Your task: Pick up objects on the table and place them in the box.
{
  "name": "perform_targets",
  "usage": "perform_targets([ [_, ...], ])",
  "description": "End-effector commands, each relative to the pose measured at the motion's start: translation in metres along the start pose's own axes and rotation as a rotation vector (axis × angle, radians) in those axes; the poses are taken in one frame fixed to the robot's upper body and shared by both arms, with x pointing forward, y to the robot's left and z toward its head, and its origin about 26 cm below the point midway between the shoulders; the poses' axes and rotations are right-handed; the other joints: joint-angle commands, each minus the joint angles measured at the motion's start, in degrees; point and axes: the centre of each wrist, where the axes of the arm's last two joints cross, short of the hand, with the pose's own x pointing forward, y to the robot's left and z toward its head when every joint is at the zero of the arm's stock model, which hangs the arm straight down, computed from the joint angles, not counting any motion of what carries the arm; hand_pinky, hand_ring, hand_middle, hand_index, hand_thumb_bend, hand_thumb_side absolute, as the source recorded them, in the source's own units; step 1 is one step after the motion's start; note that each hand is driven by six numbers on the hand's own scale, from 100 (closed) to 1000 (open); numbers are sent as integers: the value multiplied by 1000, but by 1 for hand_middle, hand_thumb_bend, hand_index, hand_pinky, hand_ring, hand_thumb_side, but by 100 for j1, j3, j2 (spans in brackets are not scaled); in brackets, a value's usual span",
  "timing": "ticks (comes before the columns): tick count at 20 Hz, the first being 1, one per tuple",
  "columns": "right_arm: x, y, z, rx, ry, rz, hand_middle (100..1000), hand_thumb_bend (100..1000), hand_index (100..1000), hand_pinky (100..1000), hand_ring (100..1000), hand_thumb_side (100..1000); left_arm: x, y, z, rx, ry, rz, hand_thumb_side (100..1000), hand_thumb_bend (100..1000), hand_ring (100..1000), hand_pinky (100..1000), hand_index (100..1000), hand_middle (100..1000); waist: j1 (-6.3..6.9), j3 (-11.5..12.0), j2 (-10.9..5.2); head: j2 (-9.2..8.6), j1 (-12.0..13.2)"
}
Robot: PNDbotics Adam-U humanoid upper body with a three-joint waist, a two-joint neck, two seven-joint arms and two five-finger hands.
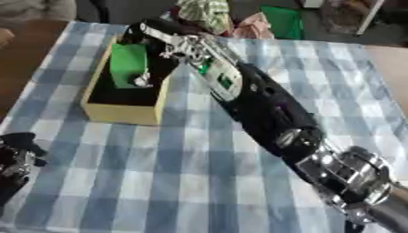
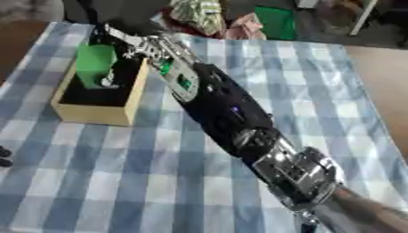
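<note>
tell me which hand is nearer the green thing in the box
Right. The right hand reaches over the box, holding the green object. The left hand hovers at the table's near left edge, far from it.

Checked cloth tablecloth (image 1: 199, 182); matt box (image 1: 119, 113); glossy arm (image 1: 267, 109)

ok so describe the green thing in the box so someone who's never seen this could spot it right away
Start at the blue and white checked cloth and find the yellow box with a dark inside near its far left corner. The green thing is a cube-shaped block at the box's far end, held in the right hand. It is the only bright green item in the box.
</note>
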Motion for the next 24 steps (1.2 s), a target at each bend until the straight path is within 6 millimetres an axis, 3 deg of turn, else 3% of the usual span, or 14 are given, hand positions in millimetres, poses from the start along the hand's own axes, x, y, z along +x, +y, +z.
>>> perform_targets([
  [1,10,-3,-5,-30,-15,47,609,410,759,785,886,100,7,-1,-3,-11,-28,3,246,100,575,546,662,492,54,17,-72,-68,-41],
  [4,12,2,-6,-45,-5,87,780,450,894,825,937,104,7,-1,-3,-11,-27,3,246,100,574,546,661,492,49,9,-68,-65,-31],
  [6,13,3,-5,-67,0,107,876,468,925,836,977,125,7,-1,-3,-9,-27,4,246,100,574,546,661,492,44,-10,-70,-61,-18],
  [11,8,3,-2,-114,20,110,942,499,958,854,1000,150,6,0,-3,-3,-26,3,246,100,574,546,661,492,29,-82,-73,-65,21],
  [17,-1,-12,12,-271,29,41,853,471,933,789,967,122,5,2,-1,14,-20,2,246,100,574,546,661,492,32,-239,-93,-34,122],
  [24,-15,-40,62,-579,-7,-259,782,448,916,725,938,100,2,9,3,60,-14,-5,246,100,573,546,661,492,29,-650,-99,6,344],
])
